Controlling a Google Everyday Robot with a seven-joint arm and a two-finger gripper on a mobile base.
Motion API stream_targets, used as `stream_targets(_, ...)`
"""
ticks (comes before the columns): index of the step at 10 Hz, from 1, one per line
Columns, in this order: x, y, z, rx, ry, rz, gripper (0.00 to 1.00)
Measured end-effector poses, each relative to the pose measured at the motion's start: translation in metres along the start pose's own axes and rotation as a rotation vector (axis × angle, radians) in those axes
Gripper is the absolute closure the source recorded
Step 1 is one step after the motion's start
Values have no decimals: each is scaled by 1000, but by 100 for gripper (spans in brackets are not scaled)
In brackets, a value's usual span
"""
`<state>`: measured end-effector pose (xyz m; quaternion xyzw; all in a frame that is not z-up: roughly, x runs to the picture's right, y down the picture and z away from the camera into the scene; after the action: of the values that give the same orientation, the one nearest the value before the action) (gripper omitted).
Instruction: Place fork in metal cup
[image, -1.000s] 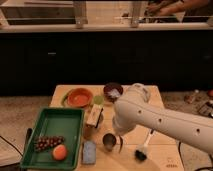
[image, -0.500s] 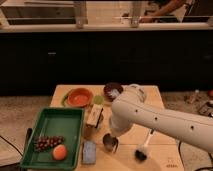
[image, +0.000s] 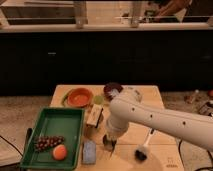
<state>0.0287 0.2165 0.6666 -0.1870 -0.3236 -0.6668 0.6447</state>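
The metal cup (image: 109, 143) is a small dark-grey shape on the wooden table (image: 150, 95), near its front middle. It is partly covered by my arm. My gripper (image: 109, 139) hangs from the white arm (image: 150, 117) right above the cup, at or just inside its rim. I cannot make out the fork; it may be hidden by the wrist and the cup.
A green tray (image: 50, 125) with grapes (image: 47, 142) and an orange fruit (image: 60, 152) lies at the left. An orange bowl (image: 79, 97) and a maroon bowl (image: 113, 90) stand at the back. A small box (image: 94, 115), a blue sponge (image: 89, 151) and a brush (image: 144, 148) lie near the cup.
The arm has moved left; the gripper has come from the cup's right side to over the cup. Nothing else on the table has shifted.
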Motion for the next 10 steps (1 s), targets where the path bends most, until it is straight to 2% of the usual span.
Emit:
stream_targets(5, 1, -14, 10, 1, -17, 13, 100)
stream_targets(10, 6, -14, 23, 8, -32, 26, 100)
